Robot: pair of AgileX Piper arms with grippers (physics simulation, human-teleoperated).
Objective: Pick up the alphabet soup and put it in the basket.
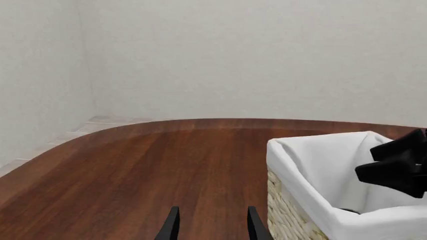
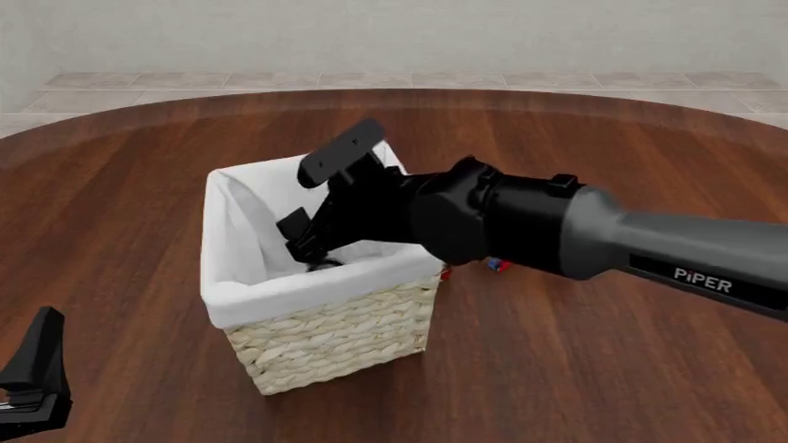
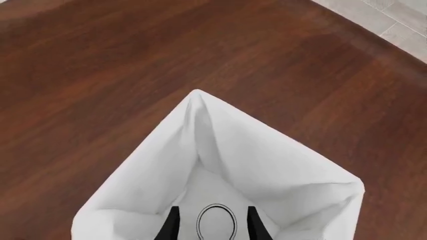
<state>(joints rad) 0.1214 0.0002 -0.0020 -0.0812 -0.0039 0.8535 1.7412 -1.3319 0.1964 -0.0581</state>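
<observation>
A square wicker basket (image 2: pixel 327 346) with a white cloth lining folded over its rim sits on a dark wooden table (image 2: pixel 591 369). The right arm reaches across from the right side of the front view and tips its gripper (image 2: pixel 314 249) down into the basket's opening, so that anything let go would land inside the lining and not on the table.

In the right wrist view, the two black fingertips (image 3: pixel 171 225) stand either side of a pale round top, most likely the alphabet soup (image 3: pixel 215 225). The can sits low inside the basket, against the white cloth. Whether the fingers still pinch it or have just parted from it cannot be told, since only their tips show at the picture's edge.

The left gripper (image 1: pixel 212 225) waits near the table's near left edge, well apart from the work, its fingers spread with nothing between them. Its camera catches one corner of the basket and the dark shape of the right gripper above it.

A small red and blue object (image 2: pixel 495 266) peeks out behind the right arm, beside the basket; it is too hidden to identify.
</observation>
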